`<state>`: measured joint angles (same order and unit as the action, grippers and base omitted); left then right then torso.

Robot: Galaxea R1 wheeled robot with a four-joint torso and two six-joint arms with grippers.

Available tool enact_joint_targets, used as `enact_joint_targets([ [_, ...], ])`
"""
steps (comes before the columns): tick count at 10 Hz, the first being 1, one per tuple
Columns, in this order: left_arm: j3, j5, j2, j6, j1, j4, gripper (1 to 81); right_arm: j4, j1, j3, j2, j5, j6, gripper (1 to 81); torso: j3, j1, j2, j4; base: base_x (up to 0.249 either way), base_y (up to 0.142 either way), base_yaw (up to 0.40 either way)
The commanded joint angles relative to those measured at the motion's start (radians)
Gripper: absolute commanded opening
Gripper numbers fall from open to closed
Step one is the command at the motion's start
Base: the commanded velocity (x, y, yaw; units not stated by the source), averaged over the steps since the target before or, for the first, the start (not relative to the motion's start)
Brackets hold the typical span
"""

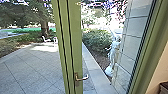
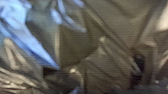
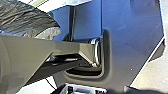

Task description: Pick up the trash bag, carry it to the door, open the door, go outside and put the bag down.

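While the left gripper's hold can't be told, the crumpled, dark plastic bag (image 2: 107,57) close by it should now be eased wide of the bent metal door handle (image 1: 82,78).

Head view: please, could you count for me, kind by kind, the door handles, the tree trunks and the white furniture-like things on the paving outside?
Door handle: 1
Tree trunk: 1
White furniture-like things: 2
Total: 4
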<state>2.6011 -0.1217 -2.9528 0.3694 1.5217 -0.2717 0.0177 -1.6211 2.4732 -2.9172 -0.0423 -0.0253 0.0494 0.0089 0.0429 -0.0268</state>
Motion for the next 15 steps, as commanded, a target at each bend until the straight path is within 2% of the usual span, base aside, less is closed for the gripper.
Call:
enact_joint_targets([
  [1,-0.004,0.057,0.007,0.006,-0.048,0.014,1.0,-0.002,0.040,-0.014,0.004,0.058,-0.001,81.1,0.000,0.000,0.000,0.000,0.000,0.000,0.259],
  [15,-0.001,0.057,0.003,0.006,-0.048,0.017,1.0,-0.010,0.037,0.021,-0.024,0.056,-0.001,81.1,0.000,0.000,0.000,0.000,0.000,0.000,0.253],
])
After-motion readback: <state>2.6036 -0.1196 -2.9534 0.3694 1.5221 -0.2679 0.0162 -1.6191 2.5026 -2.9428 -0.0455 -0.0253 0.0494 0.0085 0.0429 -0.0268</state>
